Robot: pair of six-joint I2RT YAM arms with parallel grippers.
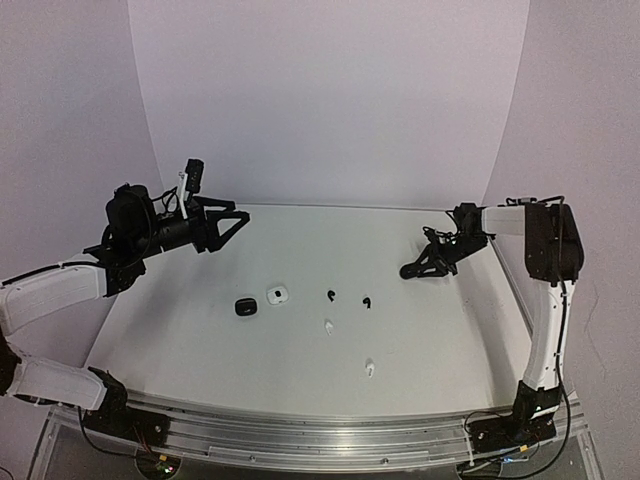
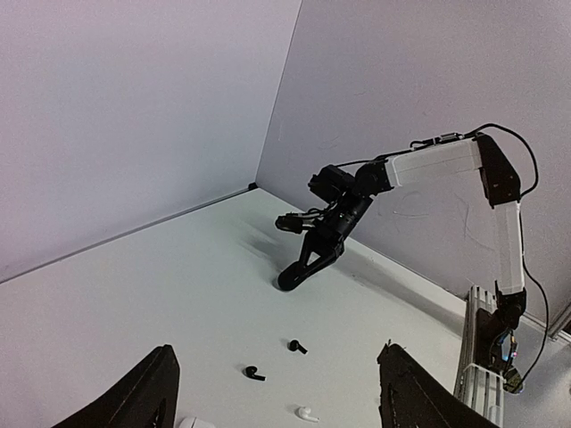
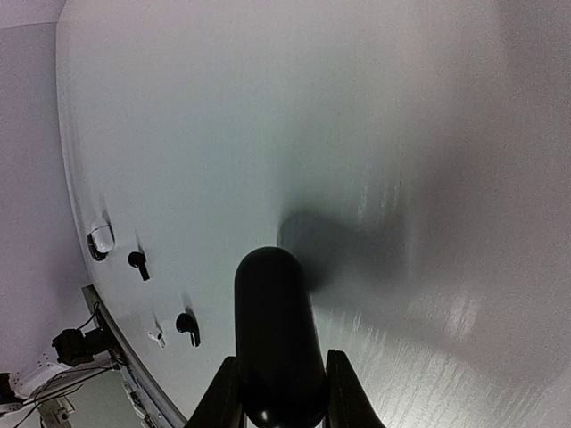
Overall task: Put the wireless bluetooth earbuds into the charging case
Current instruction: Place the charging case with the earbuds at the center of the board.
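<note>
My right gripper (image 1: pixel 420 265) is shut on a black pebble-like case (image 3: pixel 277 330), held low with its tip at or just above the table at the right. Two black earbuds (image 1: pixel 331 295) (image 1: pixel 367 301) and two white earbuds (image 1: pixel 328 326) (image 1: pixel 370 368) lie loose mid-table. A second black case (image 1: pixel 245 307) and a white case (image 1: pixel 277 295) sit left of them. My left gripper (image 1: pixel 228 224) is open and empty, raised above the table's far left. The left wrist view shows the black earbuds (image 2: pixel 254 373) (image 2: pixel 297 346) and a white one (image 2: pixel 308 414) between its fingers (image 2: pixel 147 392).
White walls curve around the back and sides of the white table (image 1: pixel 430 340). A metal rail (image 1: pixel 320 440) runs along the near edge. The right arm (image 2: pixel 428 162) stretches over the table's right side.
</note>
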